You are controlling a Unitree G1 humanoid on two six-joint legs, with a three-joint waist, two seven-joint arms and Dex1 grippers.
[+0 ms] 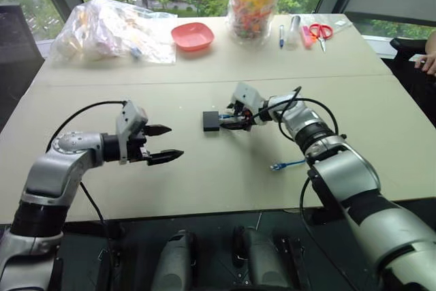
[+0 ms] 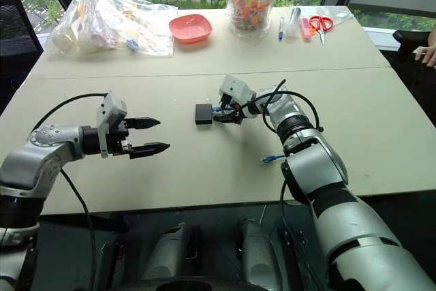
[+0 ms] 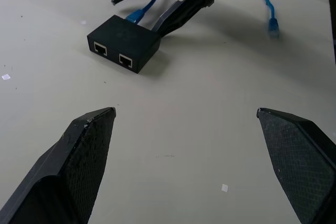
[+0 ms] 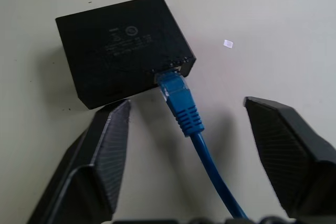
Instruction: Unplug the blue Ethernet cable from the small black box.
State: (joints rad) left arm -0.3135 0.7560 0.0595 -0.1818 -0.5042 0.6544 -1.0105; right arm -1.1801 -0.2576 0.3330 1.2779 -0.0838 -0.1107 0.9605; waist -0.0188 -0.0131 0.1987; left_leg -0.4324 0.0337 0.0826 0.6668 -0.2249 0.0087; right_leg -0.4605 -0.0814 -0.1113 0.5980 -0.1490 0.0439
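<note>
The blue Ethernet cable point(image 4: 181, 100) is still plugged into the small black box point(image 4: 118, 45), the right gripper point(image 4: 186, 124) straddles its plug with jaws apart, and the left gripper point(image 1: 163, 143), well apart from the box, is wide open.

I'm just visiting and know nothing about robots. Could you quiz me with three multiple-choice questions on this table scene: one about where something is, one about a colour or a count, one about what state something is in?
1. Where do the right gripper's fingers stand?
A. On either side of the blue Ethernet cable, just behind its plug
B. Over the red dish
C. Beside the scissors

2. How many empty sockets show on the small black box's side that faces the left gripper?
A. None
B. Two
C. Four

3. What state is the cable in?
A. Lying loose, away from the box
B. Cut in two
C. Plugged into the box

Answers: 1 A, the right wrist view shows a finger on each side of the cable. 2 B, the left wrist view shows two sockets side by side. 3 C, the plug sits in the box's port.
</note>
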